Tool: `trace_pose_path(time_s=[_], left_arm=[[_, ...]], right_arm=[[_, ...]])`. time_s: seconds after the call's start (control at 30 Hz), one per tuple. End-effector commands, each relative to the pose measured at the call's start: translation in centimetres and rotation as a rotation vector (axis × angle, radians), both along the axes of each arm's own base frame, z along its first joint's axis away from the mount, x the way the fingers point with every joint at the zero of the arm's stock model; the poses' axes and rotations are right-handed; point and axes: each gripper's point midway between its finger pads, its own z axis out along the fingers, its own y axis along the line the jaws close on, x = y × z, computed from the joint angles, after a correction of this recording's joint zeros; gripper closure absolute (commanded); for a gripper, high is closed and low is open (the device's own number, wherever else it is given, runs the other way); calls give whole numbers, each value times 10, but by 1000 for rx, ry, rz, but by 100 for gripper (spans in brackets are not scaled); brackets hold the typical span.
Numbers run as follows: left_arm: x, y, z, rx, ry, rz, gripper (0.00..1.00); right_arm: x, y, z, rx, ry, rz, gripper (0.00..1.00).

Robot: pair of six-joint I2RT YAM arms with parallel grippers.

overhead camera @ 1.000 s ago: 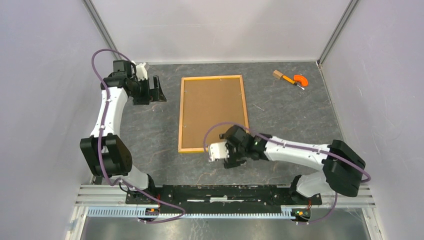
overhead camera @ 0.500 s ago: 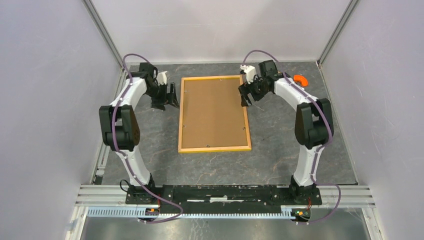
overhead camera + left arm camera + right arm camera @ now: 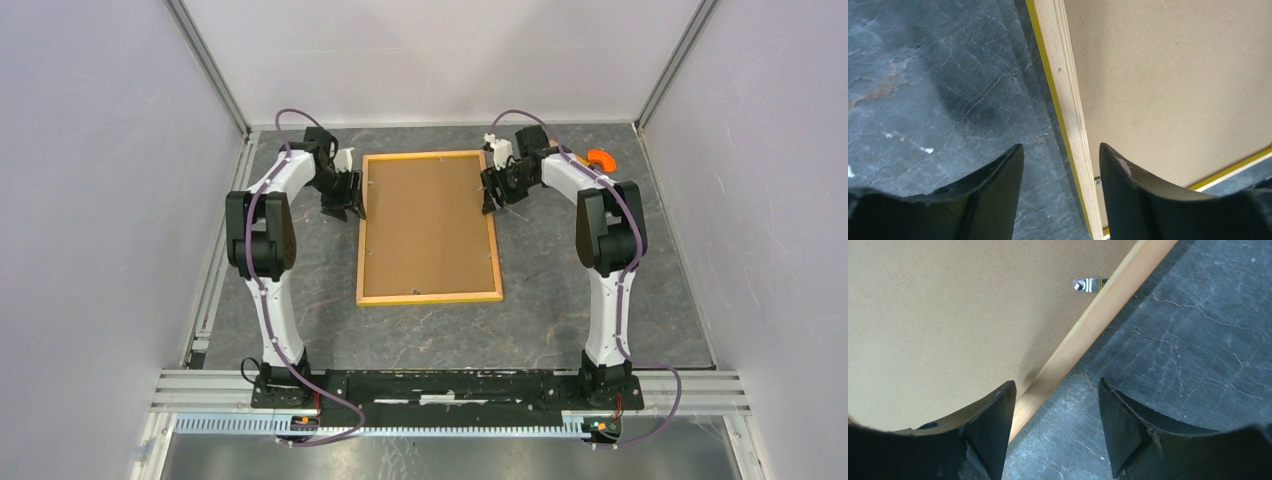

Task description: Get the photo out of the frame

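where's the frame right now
In the top view the frame lies back up in the middle of the table, the left gripper at its left edge and the right gripper at its right edge.

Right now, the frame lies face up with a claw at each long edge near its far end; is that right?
Not quite: the frame lies face down, brown backing board uppermost, as the top view shows. The left claw and right claw do sit at its long edges near the far end.
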Motion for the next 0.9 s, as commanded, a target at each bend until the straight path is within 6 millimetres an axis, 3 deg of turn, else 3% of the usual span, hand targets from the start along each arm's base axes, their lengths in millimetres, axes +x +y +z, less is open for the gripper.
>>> trace_pose_path(time_s=[0.0,0.13,0.33,0.53,0.67,0.87], left_arm=[[14,-5,-7,39,-50,-80,39],[11,-16,-15,41,-34,-105,47],[-3,-39,-20,43,-22,-179,63],[-32,-40,-22,40,22,-186,80],[-60,-40,-23,15,55,-181,83],[-93,-47,-20,-18,87,-181,84]], right_arm=[[1,9,-4,55,21,4,34],[-17,8,-17,66,62,1,42],[-66,2,-31,80,145,-9,54],[-124,-8,-36,76,201,-5,67],[-159,-16,-40,65,239,0,67],[-173,-31,-43,21,229,-3,67]])
